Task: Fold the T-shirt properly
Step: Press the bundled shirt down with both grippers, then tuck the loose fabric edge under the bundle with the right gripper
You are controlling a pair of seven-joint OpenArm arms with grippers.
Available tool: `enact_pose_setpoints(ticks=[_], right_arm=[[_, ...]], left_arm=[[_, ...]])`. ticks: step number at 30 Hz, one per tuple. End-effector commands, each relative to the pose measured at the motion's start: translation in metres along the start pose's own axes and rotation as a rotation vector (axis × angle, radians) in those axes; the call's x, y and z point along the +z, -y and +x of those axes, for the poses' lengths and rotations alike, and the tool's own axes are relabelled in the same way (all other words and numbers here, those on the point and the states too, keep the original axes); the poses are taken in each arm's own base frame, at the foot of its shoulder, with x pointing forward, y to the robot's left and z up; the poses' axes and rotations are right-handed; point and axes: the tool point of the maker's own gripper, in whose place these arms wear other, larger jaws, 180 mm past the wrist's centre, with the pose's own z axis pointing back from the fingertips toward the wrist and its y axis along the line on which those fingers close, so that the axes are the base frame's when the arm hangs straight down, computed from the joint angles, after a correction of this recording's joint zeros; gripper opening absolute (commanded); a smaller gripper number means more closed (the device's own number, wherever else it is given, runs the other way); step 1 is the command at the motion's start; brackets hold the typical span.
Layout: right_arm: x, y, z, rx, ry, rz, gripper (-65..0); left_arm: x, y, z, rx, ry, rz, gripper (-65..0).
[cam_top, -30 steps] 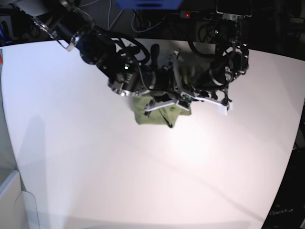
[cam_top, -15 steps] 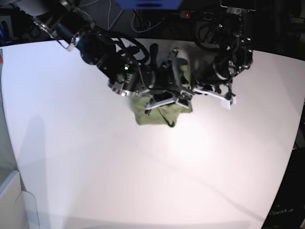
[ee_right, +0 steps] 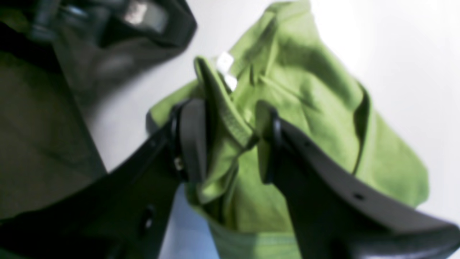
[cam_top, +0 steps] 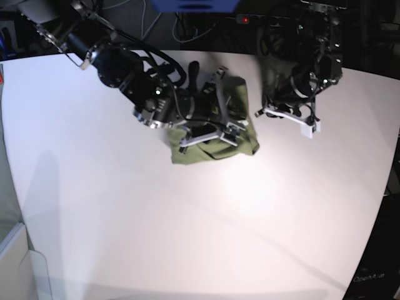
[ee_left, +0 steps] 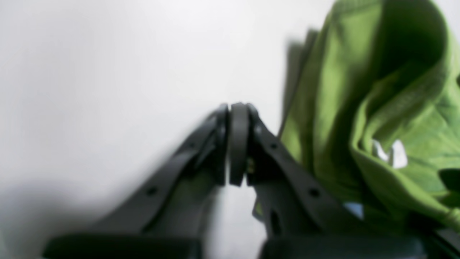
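Right tool parted over bunched T-shirt; left tool closed, empty. Advise lifting clear, then spreading lower-centre folds.

A broad white table fills most of the base view, its sides slanting toward the bottom of the frame, with a soft grey shadow falling across its left part. A pale casing stands beside the table at lower left, and a small red object shows at the far-left edge. Dark flooring lies beyond the tabletop in the right wrist view. Thin cables curve near a blurred blue shape at top, while pale lettering, too faint to read, marks the dark lower-right corner
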Motion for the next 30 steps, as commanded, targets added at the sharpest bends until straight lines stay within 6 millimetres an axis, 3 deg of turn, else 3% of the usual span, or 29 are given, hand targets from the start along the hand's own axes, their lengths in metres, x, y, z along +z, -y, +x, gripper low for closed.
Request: enact_pose_setpoints(ticks=[1, 8, 14, 19, 25, 30], right_arm=[[0.005, 0.004, 0.017, 0.011, 0.062, -0.008, -42.8], [0.017, 0.012, 0.018, 0.036, 0.110, -0.032, -42.9], [0.026, 0.007, 0.025, 0.052, 0.140, -0.029, -42.9], [0.024, -0.009, 0.025, 0.027, 0.152, 0.002, -42.8], [0.028, -0.008, 0.018, 0.033, 0.139, -0.003, -43.2], [0.032, 0.001, -0.001, 0.049, 0.093, -0.025, -53.4]], left_arm=[[0.003, 0.001, 0.006, -0.010, 0.011, -0.002, -63.5], [0.016, -0.023, 0.001, 0.020, -0.043, -0.015, -63.5], [0.024, -0.043, -0.005, 0.016, -0.075, 0.011, -63.5], [0.023, -0.046, -0.009, 0.022, -0.084, 0.018, -63.5], [0.023, -0.046, -0.007, 0.017, -0.081, 0.019, -63.5], [0.025, -0.051, -0.006, 0.007, -0.082, 0.031, -63.5]])
